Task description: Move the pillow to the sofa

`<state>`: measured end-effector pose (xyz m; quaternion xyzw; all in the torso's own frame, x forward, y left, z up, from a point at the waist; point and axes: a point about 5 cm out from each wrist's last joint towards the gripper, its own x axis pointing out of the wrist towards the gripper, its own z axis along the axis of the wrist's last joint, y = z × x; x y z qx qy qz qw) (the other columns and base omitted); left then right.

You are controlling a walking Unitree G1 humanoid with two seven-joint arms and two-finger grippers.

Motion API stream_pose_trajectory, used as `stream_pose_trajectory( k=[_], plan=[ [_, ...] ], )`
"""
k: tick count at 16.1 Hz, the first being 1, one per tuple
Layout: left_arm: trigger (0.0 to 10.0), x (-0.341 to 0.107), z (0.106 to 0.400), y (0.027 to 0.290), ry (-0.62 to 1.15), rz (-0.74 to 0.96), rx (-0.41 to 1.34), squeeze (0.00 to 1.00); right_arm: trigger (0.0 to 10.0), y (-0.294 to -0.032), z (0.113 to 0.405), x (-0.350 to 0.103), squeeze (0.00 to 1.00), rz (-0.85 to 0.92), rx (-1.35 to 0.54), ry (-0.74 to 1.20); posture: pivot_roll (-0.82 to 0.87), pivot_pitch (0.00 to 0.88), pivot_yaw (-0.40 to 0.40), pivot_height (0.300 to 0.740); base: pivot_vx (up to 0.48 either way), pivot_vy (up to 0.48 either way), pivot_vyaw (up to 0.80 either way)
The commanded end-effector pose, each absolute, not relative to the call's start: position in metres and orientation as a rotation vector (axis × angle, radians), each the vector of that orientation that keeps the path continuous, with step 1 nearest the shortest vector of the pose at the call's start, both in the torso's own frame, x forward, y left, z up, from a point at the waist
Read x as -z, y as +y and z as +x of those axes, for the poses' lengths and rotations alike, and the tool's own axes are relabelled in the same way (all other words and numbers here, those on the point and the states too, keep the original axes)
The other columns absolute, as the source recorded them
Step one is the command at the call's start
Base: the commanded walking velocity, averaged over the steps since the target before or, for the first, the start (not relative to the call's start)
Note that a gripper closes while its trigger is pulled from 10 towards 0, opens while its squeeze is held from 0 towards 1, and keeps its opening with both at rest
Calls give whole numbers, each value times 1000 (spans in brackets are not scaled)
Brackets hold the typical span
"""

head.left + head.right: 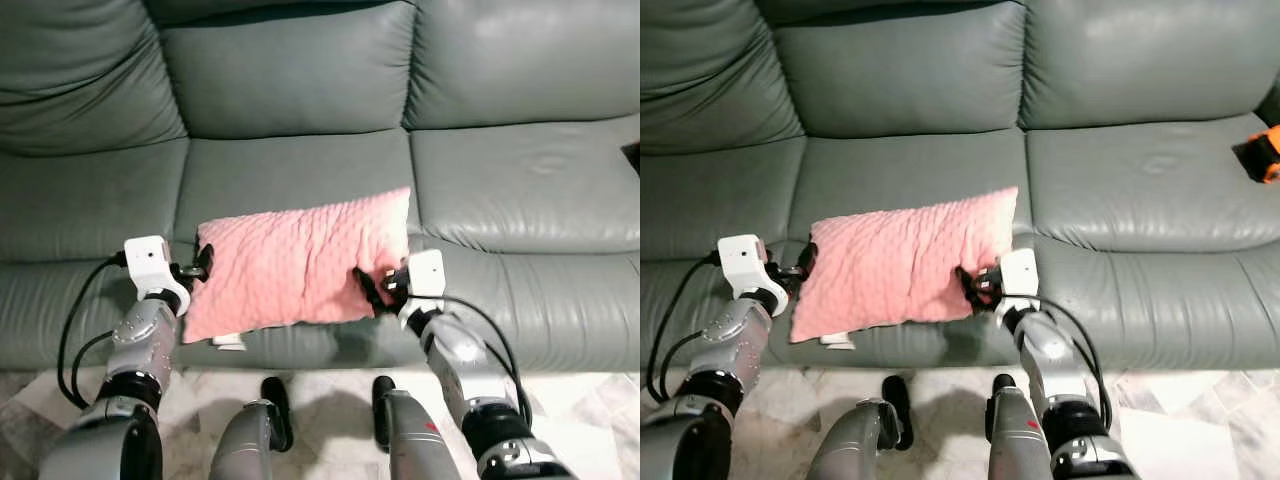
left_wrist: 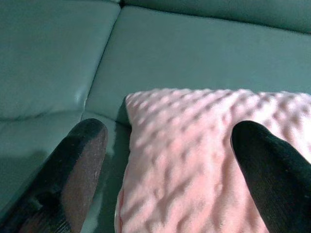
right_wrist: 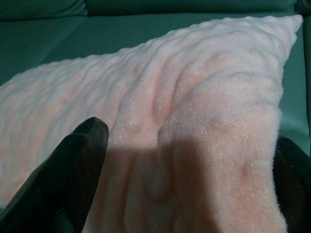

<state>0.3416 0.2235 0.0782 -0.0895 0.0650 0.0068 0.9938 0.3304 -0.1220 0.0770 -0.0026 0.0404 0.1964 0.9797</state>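
Observation:
A pink dimpled pillow [image 1: 300,265] lies on the front part of the middle seat of the grey-green leather sofa [image 1: 290,170], its lower edge hanging a little over the seat's front. My left gripper [image 1: 197,268] is at the pillow's left edge, open, with the pillow's corner [image 2: 204,160] between its spread fingers and one finger off the fabric. At the right edge my right gripper [image 1: 372,288] is open too, its fingers wide on either side of the pillow's side [image 3: 194,121].
An orange and black object [image 1: 1265,155] lies on the right seat near the sofa's end. A white tag [image 1: 228,342] hangs under the pillow's lower left corner. Pale marble floor [image 1: 330,385] runs below the sofa's front.

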Motion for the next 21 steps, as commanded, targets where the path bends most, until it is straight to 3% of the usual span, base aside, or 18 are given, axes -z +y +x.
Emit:
stream_pose_trajectory(
  k=[1, 5, 6, 7, 8, 9, 15, 21],
  plan=[
    [10000, -70, 334, 226, 157, -181, -9, 1000, 10000, -122, 323, -65, 1000, -1, -397, 123, -115, 367, 111, 740, 0, 0, 0],
    [10000, -72, 333, 212, 141, -169, 46, 1000, 10000, -133, 314, -56, 1000, -26, -396, 166, -133, 261, 108, 740, 0, 0, 0],
    [10000, -72, 335, 208, 144, -170, 64, 886, 10000, -136, 311, -54, 1000, -34, -401, 181, -141, 237, 108, 740, 0, 0, 0],
    [10000, -73, 335, 205, 144, -171, 83, 867, 10000, -138, 308, -51, 1000, -41, -392, 197, -143, 231, 108, 740, 0, 0, 0],
    [10000, -73, 336, 203, 146, -169, 89, 718, 10000, -141, 304, -47, 1000, -68, -392, 220, -150, 207, 109, 740, 0, 0, 0],
    [10000, -74, 337, 200, 150, -172, 94, 0, 10000, -146, 300, -43, 1000, -106, -382, 240, -156, 184, 109, 740, 0, 0, 0],
    [10000, -55, 323, 180, 331, -165, 209, 0, 10000, -171, 290, -47, 1000, -248, -278, 328, -170, 120, 111, 740, 0, 0, 0],
    [10000, -14, 296, 164, 599, -128, 352, 0, 10000, -149, 272, -40, 1000, -44, -357, 470, -175, 152, 116, 740, 0, 0, 0]
  ],
)
